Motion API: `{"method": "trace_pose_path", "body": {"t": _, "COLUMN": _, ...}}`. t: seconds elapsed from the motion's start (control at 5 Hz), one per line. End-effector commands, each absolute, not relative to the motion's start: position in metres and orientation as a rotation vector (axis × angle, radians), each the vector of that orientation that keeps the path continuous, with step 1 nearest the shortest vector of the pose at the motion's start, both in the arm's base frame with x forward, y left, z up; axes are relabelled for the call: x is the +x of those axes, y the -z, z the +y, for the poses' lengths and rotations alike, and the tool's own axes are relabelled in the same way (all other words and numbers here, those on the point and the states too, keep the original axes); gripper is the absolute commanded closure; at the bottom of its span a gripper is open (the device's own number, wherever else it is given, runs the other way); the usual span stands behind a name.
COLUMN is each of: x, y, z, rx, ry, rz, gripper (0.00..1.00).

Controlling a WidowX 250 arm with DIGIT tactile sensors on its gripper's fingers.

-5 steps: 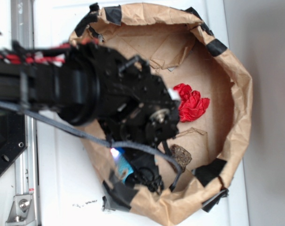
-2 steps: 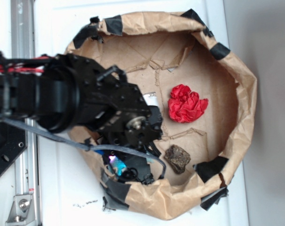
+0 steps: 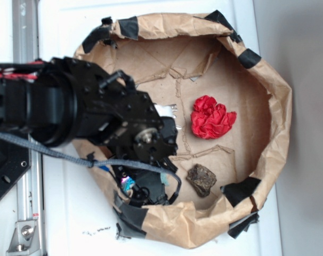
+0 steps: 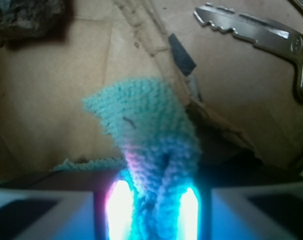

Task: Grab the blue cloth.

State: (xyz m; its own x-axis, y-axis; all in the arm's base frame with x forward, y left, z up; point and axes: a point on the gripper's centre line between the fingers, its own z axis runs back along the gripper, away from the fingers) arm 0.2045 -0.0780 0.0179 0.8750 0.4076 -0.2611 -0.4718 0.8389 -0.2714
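In the wrist view the blue cloth [image 4: 146,125], a light teal fuzzy piece, is bunched between my two glowing pads [image 4: 119,207] and rises from them over the brown paper floor. My gripper [image 4: 154,210] is shut on it. From the exterior view only a small teal and pink glint of the blue cloth [image 3: 128,184] shows beneath the black arm, at the near-left inside of the paper bag [image 3: 268,80]. The gripper [image 3: 135,186] itself is mostly hidden by the wrist housing.
A red crumpled wad [image 3: 212,117] lies at the bag's middle right, and a dark brown lump [image 3: 201,179] sits near the front wall. Keys [image 4: 256,32] lie beyond the cloth. The bag's taped walls ring the space. A metal rail [image 3: 25,32] runs along the left.
The arm has drawn back to the left and slightly down within the bag. The red wad and brown lump, partly covered a second ago, now show fully.
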Motion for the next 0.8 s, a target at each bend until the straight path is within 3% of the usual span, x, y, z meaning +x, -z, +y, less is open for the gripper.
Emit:
{"method": "trace_pose_path", "body": {"t": 0.0, "x": 0.218, "y": -0.053, "z": -0.044, "rx": -0.160, "ry": -0.483, "rz": 0.047, "gripper": 1.00}}
{"method": "trace_pose_path", "body": {"t": 0.2, "x": 0.222, "y": -0.051, "z": -0.039, "rx": -0.208, "ry": -0.505, "rz": 0.104, "gripper": 1.00}}
{"method": "trace_pose_path", "body": {"t": 0.4, "x": 0.221, "y": -0.054, "z": -0.041, "rx": -0.205, "ry": -0.501, "rz": 0.108, "gripper": 1.00}}
{"method": "trace_pose_path", "body": {"t": 0.6, "x": 0.228, "y": -0.063, "z": -0.028, "rx": -0.135, "ry": -0.475, "rz": 0.014, "gripper": 1.00}}
